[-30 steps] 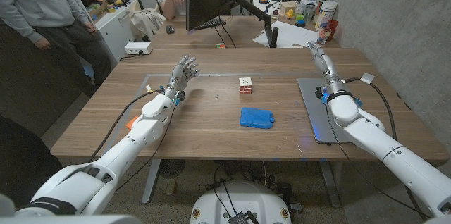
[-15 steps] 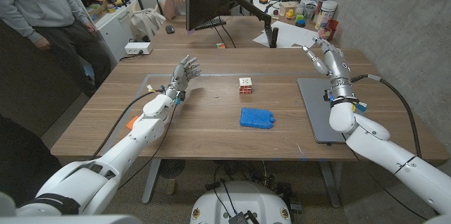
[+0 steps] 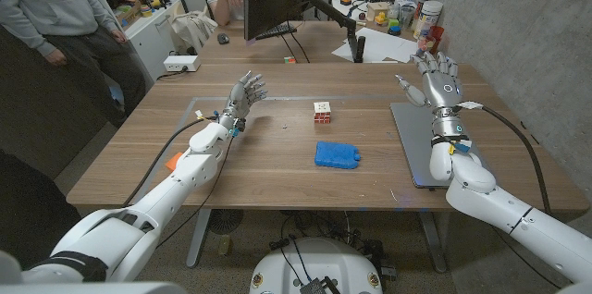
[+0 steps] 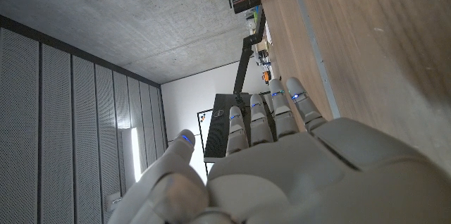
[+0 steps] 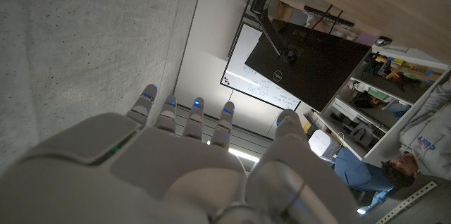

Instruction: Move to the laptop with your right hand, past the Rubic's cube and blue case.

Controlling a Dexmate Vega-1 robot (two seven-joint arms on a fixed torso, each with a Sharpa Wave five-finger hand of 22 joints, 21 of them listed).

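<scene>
Over approx. the last second the right hand [image 3: 439, 77] has rotated from edge-on to showing its back to the head cam, and the forearm has swung to stand more upright over the laptop [image 3: 416, 141]. Its fingers are raised and apart, holding nothing; the right wrist view also shows them spread, pointing away from the table. The left hand [image 3: 242, 93] is at the same spot, fingers loosely apart, empty, near the table's far-left area.

Laptop: closed, grey, lying flat at the table's right side, its right portion under the right forearm. Rubik's cube [image 3: 322, 112] sits mid-table; blue case [image 3: 336, 154] lies nearer the robot, apart from the cube, both well left of the laptop.

Risk, as a judgement: the hand is near the table's [image 3: 277, 178] far-right corner, w/ clutter on the desk just beyond it; drifting further back could hit that. A hard drop could slam the lid. Open room lies straight down onto the laptop; cube and case are already out of the path.
</scene>
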